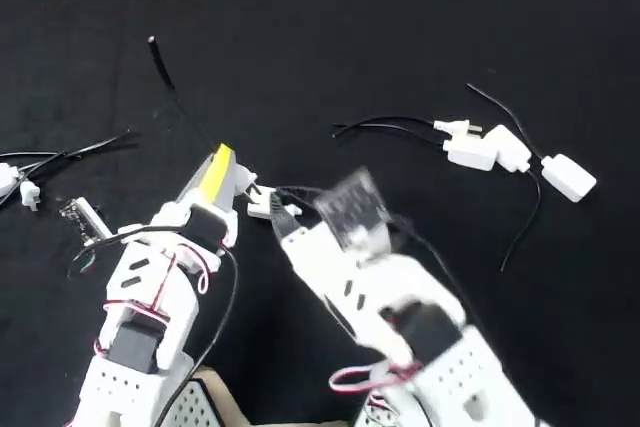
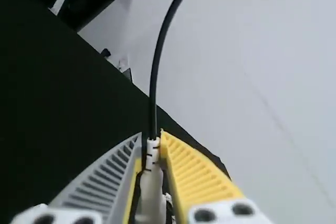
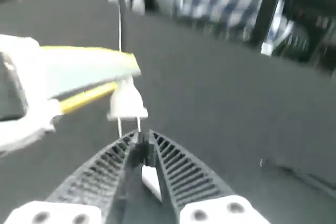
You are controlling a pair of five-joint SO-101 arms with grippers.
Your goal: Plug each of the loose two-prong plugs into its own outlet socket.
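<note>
My left gripper (image 1: 238, 183), with one yellow and one grey finger, is shut on a white two-prong plug (image 2: 151, 182) whose black cable (image 2: 157, 66) runs up and away. In the right wrist view that plug (image 3: 127, 100) hangs from the yellow finger with both prongs pointing at my right gripper (image 3: 140, 139). The right gripper's black fingers are shut. In the high view the two grippers meet near mid-table, with the white plug (image 1: 262, 205) between them and the right gripper (image 1: 283, 219) just beside it.
To the right lie more white plugs and sockets with black cables: a pronged plug (image 1: 455, 128), two blocks (image 1: 470, 153) (image 1: 510, 147) and another (image 1: 568, 177). At the far left are small white pieces (image 1: 28, 193) and a circuit board (image 1: 80, 215).
</note>
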